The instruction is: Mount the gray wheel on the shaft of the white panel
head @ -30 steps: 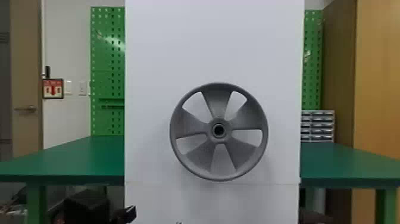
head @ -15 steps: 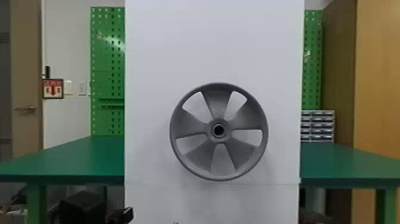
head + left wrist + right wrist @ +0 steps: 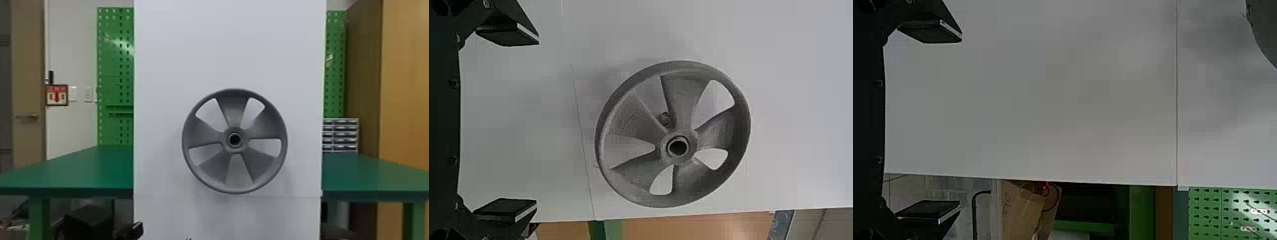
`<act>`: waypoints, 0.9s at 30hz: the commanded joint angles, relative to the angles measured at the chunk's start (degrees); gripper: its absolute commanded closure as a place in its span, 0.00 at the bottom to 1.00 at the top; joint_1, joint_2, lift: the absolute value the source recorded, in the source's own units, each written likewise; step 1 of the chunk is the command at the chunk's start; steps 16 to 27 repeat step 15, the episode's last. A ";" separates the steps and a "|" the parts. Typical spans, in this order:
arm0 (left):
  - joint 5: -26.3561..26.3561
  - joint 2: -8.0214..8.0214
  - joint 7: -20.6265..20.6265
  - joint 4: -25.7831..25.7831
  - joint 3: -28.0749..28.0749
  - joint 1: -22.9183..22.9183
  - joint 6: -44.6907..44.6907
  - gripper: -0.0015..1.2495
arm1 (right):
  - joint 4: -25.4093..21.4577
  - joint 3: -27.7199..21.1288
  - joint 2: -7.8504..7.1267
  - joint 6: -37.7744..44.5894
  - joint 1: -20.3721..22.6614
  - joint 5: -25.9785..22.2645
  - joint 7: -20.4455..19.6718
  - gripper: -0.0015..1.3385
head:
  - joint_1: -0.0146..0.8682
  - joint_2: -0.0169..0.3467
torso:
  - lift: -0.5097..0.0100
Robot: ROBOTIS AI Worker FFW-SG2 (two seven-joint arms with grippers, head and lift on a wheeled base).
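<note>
The wheel [image 3: 204, 133] is on the front of the panel [image 3: 229, 48], so mounting seems almost done; full seating I cannot tell. Left fingers [image 3: 509, 36] and right fingers [image 3: 930, 32] stand wide apart, empty.

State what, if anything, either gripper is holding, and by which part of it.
Nothing is held; left gripper and right gripper are open, clear of the gray wheel.

Round gray five-spoked wheel [image 3: 234, 95]: matt, finely grained, plastic-like. Flat white rectangular panel [image 3: 228, 48]: smooth, low sheen. Perforated green pegboard [image 3: 115, 63]: glossy. Tall yellow-brown cabinet [image 3: 405, 79]: wood-like grain.
</note>
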 commanded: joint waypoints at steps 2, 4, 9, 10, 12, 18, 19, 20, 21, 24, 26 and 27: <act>0.00 0.00 -0.09 0.00 -0.07 0.00 0.00 0.10 | 0.56 0.07 0.15 -0.90 -0.08 0.00 0.00 0.09 | 0.06 0.15 | 0.04; 0.00 0.00 -0.09 0.00 0.01 0.00 -0.09 0.10 | 0.56 0.07 0.15 -0.90 -0.08 0.00 0.00 0.09 | 0.06 0.15 | 0.04; 0.00 0.00 -0.09 0.00 -0.07 0.00 -0.09 0.10 | 0.73 0.07 0.15 -0.90 -0.17 0.00 0.00 0.09 | 0.06 0.15 | 0.04; 0.00 0.00 -0.09 0.00 0.01 0.00 -0.09 0.10 | 0.73 0.15 0.15 -0.90 -0.17 0.00 0.00 0.09 | 0.06 0.15 | 0.04; 0.00 0.00 -0.09 0.00 0.01 0.00 -0.09 0.10 | 0.82 0.15 0.15 -0.90 -0.17 0.09 0.00 0.09 | 0.06 0.15 | 0.04; 0.00 0.00 -0.09 0.00 0.01 0.00 -0.09 0.10 | 0.82 0.33 0.15 -0.90 -0.17 0.26 0.00 0.09 | 0.06 0.15 | 0.04; 0.00 0.00 -0.09 0.00 0.01 0.00 -0.09 0.10 | 0.82 0.33 0.15 -0.90 -0.17 0.26 0.00 0.09 | 0.06 0.15 | 0.04; 0.00 0.00 -0.09 0.00 0.01 0.00 -0.09 0.10 | 0.82 0.33 0.15 -0.90 -0.17 0.26 0.00 0.09 | 0.06 0.15 | 0.04; 0.00 0.00 -0.09 0.00 0.01 0.00 -0.09 0.10 | 0.82 0.33 0.15 -0.90 -0.17 0.26 0.00 0.09 | 0.06 0.15 | 0.04; 0.00 0.00 -0.09 0.00 0.01 0.00 -0.09 0.10 | 0.82 0.33 0.15 -0.90 -0.17 0.26 0.00 0.09 | 0.06 0.15 | 0.04; 0.00 0.00 -0.09 0.00 0.01 0.00 -0.09 0.10 | 0.82 0.33 0.15 -0.90 -0.17 0.26 0.00 0.09 | 0.06 0.15 | 0.04; 0.00 0.00 -0.09 0.00 0.01 0.00 -0.09 0.10 | 0.82 0.33 0.15 -0.90 -0.17 0.26 0.00 0.09 | 0.06 0.15 | 0.04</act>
